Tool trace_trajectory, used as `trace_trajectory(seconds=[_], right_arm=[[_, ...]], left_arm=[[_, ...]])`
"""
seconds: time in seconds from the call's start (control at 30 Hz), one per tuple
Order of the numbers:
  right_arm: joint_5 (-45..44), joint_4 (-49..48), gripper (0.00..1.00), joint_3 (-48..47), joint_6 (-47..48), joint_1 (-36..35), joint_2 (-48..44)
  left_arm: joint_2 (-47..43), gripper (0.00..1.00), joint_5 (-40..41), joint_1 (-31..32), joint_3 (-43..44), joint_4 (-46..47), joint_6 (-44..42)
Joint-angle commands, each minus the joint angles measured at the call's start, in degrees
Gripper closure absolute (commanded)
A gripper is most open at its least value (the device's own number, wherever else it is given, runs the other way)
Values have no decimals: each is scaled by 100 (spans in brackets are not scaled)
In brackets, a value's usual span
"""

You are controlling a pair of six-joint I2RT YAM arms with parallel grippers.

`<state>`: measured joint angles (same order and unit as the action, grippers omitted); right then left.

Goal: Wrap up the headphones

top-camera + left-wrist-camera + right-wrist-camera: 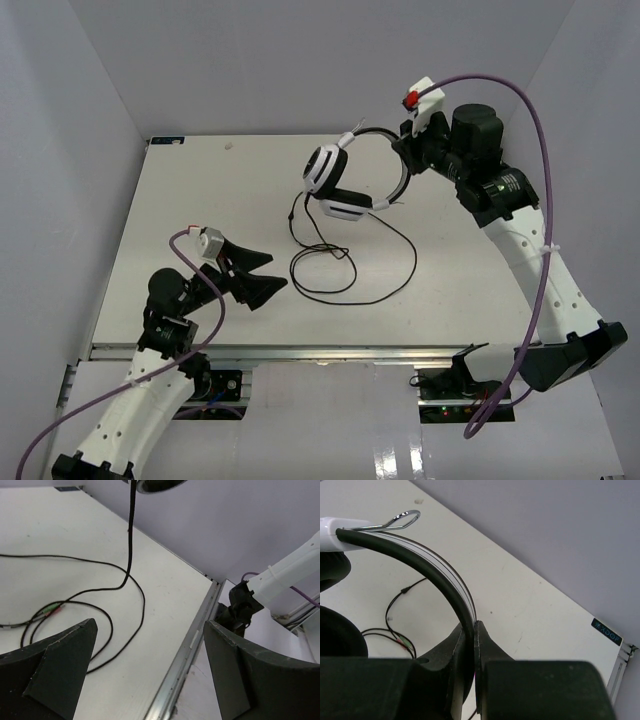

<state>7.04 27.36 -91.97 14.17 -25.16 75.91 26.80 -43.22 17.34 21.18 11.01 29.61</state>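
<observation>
The left arm (130, 420) and right arm (535, 265) have white shells on their lower links and black joint housings. The right arm has a round black motor (476, 128) beside a white camera box. A purple cable (546, 180) runs to each white camera box (425, 97). The left claw (275, 272) and right claw (474, 627) have matte black wedge fingers.

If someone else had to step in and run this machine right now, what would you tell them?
Right gripper: shut on the headband of the headphones, which appear held off the table.
Left gripper: open, empty, close to the cord.
The cord lies in loose loops on the table.
Done: headphones grasped.
Left: all the wrapping of the cord.
</observation>
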Motion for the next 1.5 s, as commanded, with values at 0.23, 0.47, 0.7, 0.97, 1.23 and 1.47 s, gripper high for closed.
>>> trace_trajectory(seconds=[0.23,0.47,0.7,0.97,1.23,1.47], right_arm=[[69,-3,92,-797,-406,30,258],[113,6,92,-727,-403,99,65],[925,89,92,-946,-1000,476,28],[2345,77,92,-1270,-2050,1479,152],[3812,-321,92,-1020,-3204,2317,207],[3720,-396,92,-898,-3105,2362,182]], left_arm=[[3246,2,2324,2023,338,3878,-2030],[4801,2,2730,2293,812,4981,-2003],[5976,2,3195,2647,894,6382,-2278],[7232,27,3047,2846,1584,6908,-2118],[7398,96,3140,2844,1545,7066,-2016],[7070,100,2559,2846,1601,6659,-1959]])
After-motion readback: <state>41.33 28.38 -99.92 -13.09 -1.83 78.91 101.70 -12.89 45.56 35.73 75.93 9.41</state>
